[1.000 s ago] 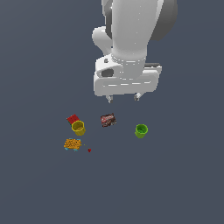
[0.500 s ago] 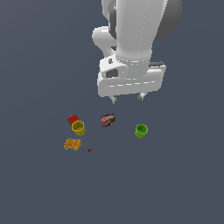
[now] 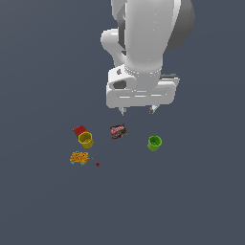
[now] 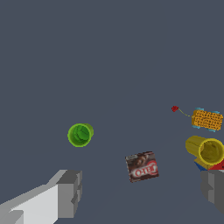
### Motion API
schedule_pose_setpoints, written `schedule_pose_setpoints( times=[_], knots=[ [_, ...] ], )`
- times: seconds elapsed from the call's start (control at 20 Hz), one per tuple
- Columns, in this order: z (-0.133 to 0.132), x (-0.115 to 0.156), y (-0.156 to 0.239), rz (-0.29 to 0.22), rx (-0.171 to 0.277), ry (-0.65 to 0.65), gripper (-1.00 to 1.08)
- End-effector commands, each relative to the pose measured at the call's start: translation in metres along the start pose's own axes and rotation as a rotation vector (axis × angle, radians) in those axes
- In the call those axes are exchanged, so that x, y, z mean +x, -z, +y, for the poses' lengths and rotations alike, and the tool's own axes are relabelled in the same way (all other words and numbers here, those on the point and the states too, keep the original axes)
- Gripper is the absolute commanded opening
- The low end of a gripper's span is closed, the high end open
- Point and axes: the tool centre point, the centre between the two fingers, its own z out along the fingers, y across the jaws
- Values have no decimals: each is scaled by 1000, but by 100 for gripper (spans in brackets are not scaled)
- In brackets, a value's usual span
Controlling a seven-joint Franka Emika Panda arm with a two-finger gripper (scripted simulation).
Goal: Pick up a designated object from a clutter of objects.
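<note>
The designated object, a dark brown and red flat box (image 3: 118,130) with whitish markings, lies on the grey floor amid the clutter of objects; the wrist view shows the box (image 4: 141,166) too. My gripper (image 3: 138,110) hangs open above it, a little toward the exterior view's right, with nothing between its fingers (image 4: 65,192). In the wrist view the box sits between the two fingers but well below them.
On the exterior view's left stand a yellow cup (image 3: 86,139), a red flat square (image 3: 79,129), an orange speckled packet (image 3: 79,157) and a tiny red bit (image 3: 97,164). A green cup (image 3: 154,142) stands on the right.
The hand has shifted slightly lower and to the exterior view's right and levelled out. The gripper stays open. No object has moved.
</note>
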Motion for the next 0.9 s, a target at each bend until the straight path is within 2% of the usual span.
schedule_pose_setpoints(
  times=[0.0,0.35,0.85],
  knots=[
    [2,-1,-7,-1,1,-36,100],
    [10,-7,-38,-2,4,-186,100],
    [26,-24,-94,-6,5,-477,100]
  ],
)
